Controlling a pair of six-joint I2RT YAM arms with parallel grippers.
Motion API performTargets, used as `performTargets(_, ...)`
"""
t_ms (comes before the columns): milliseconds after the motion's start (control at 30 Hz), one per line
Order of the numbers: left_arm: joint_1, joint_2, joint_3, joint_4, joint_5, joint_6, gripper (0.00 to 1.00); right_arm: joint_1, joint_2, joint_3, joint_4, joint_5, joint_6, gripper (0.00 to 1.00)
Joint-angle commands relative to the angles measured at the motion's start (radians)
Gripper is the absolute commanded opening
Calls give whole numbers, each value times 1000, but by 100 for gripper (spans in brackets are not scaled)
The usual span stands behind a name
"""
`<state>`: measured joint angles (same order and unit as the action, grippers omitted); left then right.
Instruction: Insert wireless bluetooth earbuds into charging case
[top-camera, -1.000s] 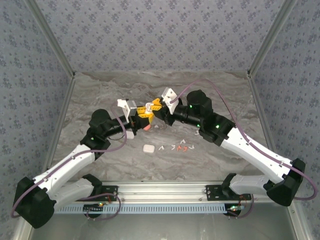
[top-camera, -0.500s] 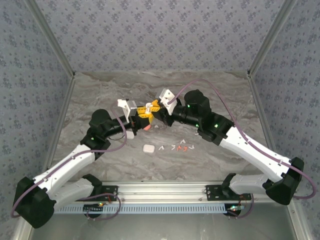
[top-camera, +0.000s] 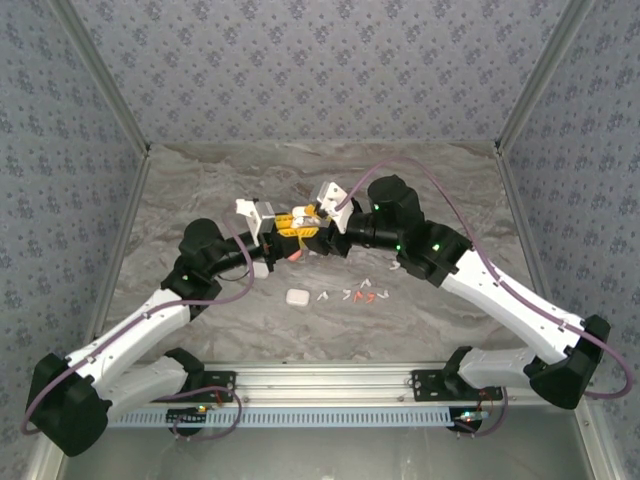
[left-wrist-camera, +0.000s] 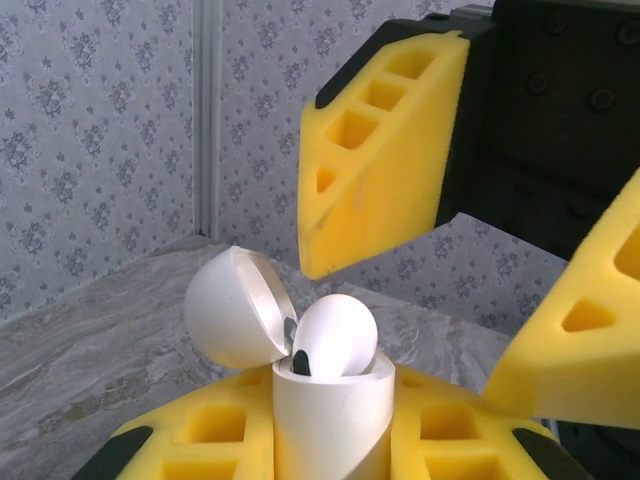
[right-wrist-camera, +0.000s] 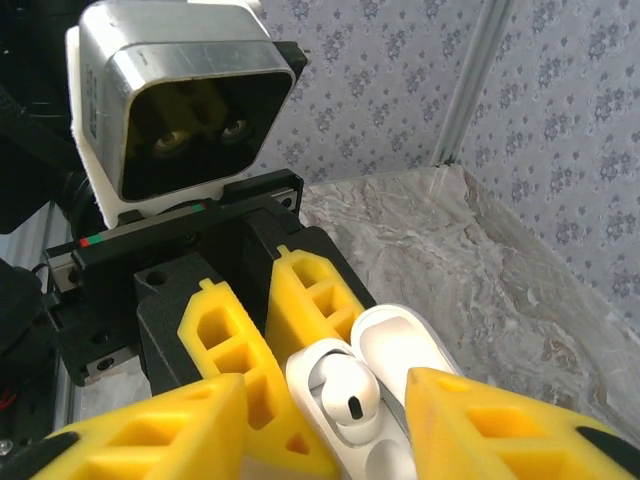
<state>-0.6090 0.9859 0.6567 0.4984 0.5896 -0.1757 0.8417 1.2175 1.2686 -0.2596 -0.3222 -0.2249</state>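
Overhead view. The left arm (top-camera: 150, 320) and the right arm (top-camera: 500, 290) reached inward over the marbled table (top-camera: 200, 190). The yellow-fingered left gripper (top-camera: 283, 235) and right gripper (top-camera: 313, 222) met tip to tip above its middle. What lay between the fingers was an open white earbud case. Nearer the bases a white case (top-camera: 296, 297) lay flat, with a loose row of earbuds (top-camera: 345, 295) just to its right, white and red. A second white object (top-camera: 260, 269) lay beside the left wrist.

A lab test cell: patterned panels (top-camera: 320, 70), aluminium posts (top-camera: 100, 75), marbled tabletop (top-camera: 200, 180).
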Motion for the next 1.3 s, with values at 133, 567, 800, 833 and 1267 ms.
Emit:
performTargets(133, -6, -13, 18, 57, -7, 0, 0, -139, -125, 0, 25, -42, 174, 58)
performTargets(567, -10, -5, 18, 62, -8, 6, 0, -570, -5, -118, -335, 76, 509, 61)
performTargets(800, -10, -9, 18, 53, -12, 12, 0, -617, 177, -190, -400, 161, 520, 56)
performTargets(833, -10, -10, 19, 51, -13, 12, 0, -616, 205, -201, -395, 165, 526, 56)
performTargets(1267, -11, -11, 21, 32, -19, 25, 0, -606, 395, -319, -245, 192, 646, 46)
